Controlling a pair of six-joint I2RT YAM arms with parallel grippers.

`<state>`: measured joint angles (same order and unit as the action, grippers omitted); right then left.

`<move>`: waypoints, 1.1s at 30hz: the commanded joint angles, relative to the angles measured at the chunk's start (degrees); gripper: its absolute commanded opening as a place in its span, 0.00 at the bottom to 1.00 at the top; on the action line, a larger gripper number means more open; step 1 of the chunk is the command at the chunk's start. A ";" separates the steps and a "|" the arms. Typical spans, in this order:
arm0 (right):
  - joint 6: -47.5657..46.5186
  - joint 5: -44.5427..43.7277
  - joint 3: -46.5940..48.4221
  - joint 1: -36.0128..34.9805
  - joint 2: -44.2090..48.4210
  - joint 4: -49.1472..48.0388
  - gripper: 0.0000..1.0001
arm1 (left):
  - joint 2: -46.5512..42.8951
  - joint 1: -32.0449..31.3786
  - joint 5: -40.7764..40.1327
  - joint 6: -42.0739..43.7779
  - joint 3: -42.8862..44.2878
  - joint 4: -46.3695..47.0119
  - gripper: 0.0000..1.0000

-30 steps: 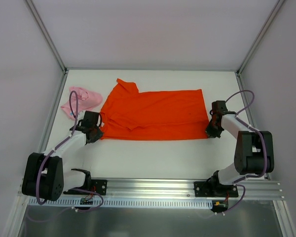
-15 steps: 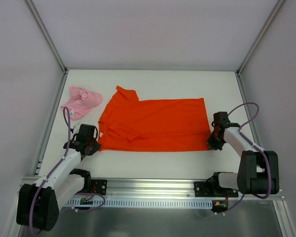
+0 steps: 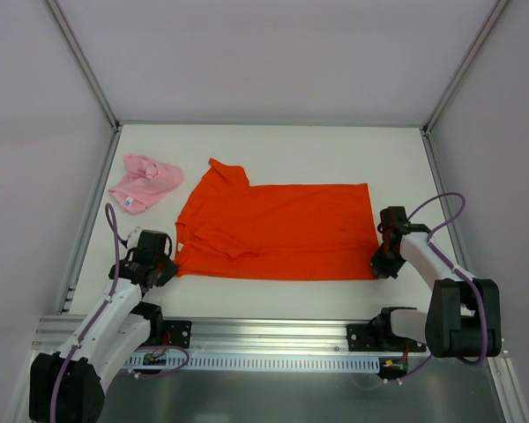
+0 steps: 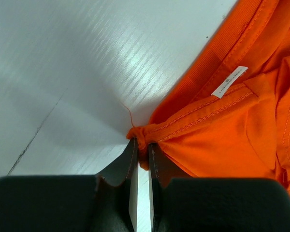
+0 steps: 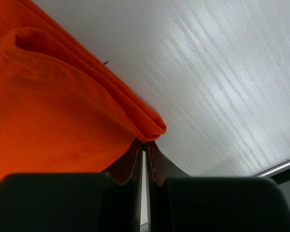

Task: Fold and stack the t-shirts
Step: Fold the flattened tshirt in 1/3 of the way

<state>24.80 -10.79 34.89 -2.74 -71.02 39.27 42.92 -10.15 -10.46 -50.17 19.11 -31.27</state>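
Orange-red tee [image 3: 278,233] dragged nearer, pink tee [image 3: 145,182] unmoved

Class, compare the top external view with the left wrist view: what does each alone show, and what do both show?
Only the top view: the pink t-shirt crumpled at the far left, and the right gripper at the near right corner of the orange t-shirt. Only the left wrist view: the stitching on the orange cloth. Both: the left gripper shut on the orange t-shirt's edge.
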 commanded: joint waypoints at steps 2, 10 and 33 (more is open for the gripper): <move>3.24 -3.36 -0.18 -0.60 0.89 5.73 0.09 | -0.90 -1.09 0.97 -1.51 -0.04 -4.59 0.00; 2.54 -4.33 2.53 -2.26 3.69 7.75 0.42 | -2.13 -4.34 -0.53 -4.05 1.89 -7.40 0.38; -11.43 -8.90 29.17 -4.64 10.12 15.94 0.83 | 11.56 -6.11 -7.47 11.84 39.07 -5.51 0.63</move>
<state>18.33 -18.26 59.99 -6.87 -60.77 57.39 50.33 -15.81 -16.29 -46.11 54.85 -43.48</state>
